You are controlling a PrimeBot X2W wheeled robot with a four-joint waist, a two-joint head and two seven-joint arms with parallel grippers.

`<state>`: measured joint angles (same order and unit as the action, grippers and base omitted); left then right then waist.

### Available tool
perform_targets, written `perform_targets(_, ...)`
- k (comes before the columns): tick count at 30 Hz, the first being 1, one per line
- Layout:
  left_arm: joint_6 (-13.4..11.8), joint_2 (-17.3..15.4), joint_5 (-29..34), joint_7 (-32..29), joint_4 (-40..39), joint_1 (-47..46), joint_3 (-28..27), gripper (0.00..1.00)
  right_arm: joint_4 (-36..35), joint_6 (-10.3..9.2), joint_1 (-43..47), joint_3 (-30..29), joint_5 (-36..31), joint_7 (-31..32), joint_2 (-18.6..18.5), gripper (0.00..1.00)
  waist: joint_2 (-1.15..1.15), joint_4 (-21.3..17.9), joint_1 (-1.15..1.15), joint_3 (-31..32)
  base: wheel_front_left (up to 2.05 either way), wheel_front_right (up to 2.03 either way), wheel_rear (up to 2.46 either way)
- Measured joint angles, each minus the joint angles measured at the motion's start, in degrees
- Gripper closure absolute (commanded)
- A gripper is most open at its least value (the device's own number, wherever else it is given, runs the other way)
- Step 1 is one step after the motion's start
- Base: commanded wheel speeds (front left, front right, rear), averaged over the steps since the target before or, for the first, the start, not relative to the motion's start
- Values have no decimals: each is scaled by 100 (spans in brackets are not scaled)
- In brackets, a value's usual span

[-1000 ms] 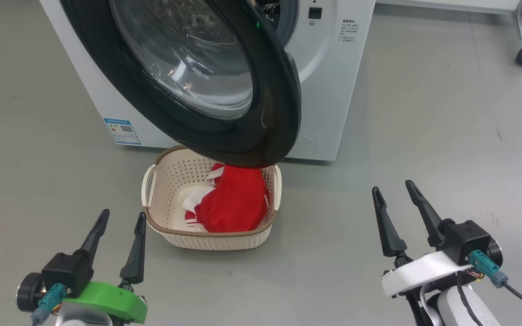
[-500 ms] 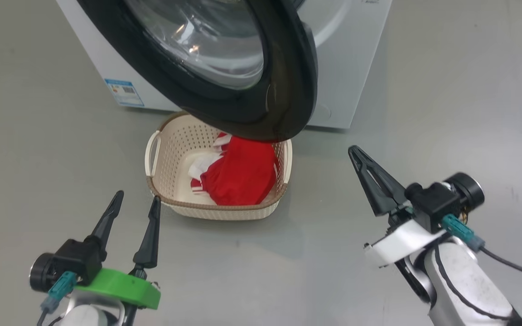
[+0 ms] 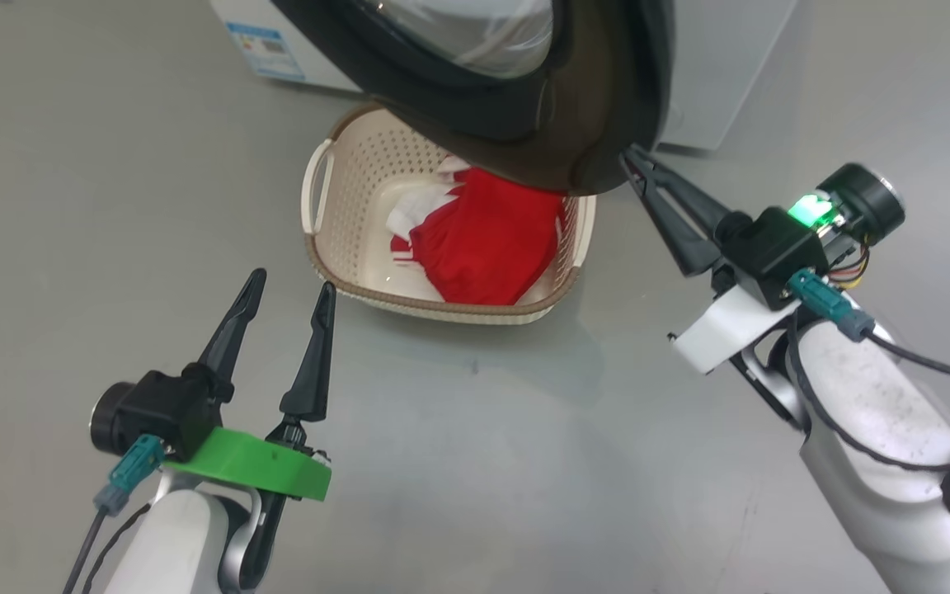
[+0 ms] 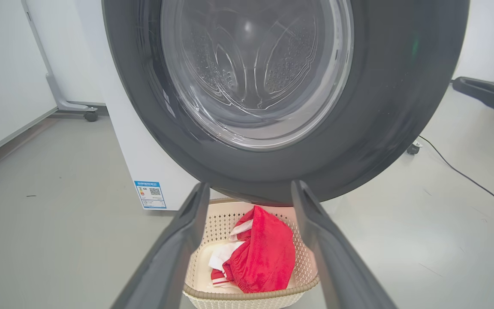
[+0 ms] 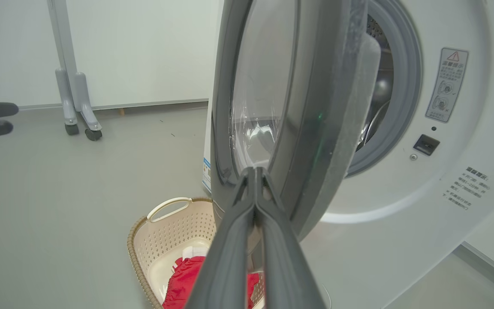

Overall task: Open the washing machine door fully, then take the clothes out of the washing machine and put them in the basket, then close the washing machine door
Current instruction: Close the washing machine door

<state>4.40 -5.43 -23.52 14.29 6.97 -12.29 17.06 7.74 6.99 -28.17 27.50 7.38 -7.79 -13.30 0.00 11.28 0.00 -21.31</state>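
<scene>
The washing machine door (image 3: pixel 599 99), glossy black with a clear glass bowl, hangs open over the basket (image 3: pixel 343 285). Red clothes (image 3: pixel 491 239) with white trim lie inside the cream basket on the floor. My right gripper (image 3: pixel 628 153) is shut with nothing between its fingers. Its tip sits at the door's lower right rim, and contact is unclear. In the right wrist view the shut gripper (image 5: pixel 254 170) points at the door's edge (image 5: pixel 315 107), with the washing machine (image 5: pixel 444 180) mouth behind. My left gripper (image 3: pixel 293 279) is open and empty, left of the basket and facing the door (image 4: pixel 380 107).
A blue label (image 3: pixel 269 41) marks the machine's lower front. A wheeled grey frame leg (image 5: pixel 77 116) stands by the far wall. A black cable (image 4: pixel 465 171) and a castor (image 4: pixel 413 148) lie on the grey floor to the door's right.
The right gripper has shut and moved toward the door's lower right rim. The head camera has tilted down and closer, shifting the whole picture. The left gripper stays open.
</scene>
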Motion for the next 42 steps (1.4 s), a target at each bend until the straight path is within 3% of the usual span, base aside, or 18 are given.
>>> perform_targets(12, 70, 160, 0, 16, 158, -259, -164, 0, 441, 0, -728, 152, 180, 42, -177, 100, 0, 530, 0, -627, 0, 0, 0)
perform_targets(27, 154, 263, 60, 16, 130, -612, -194, 0, 570, 49, -1558, -40, 355, 59, -376, 100, 0, 514, 0, -1152, 0, 0, 0)
perform_targets(42, 203, 326, 60, 18, 20, -1045, -166, 0, 680, 51, -2746, -390, 361, 253, -812, 100, 0, 570, 0, -1901, 0, 0, 0)
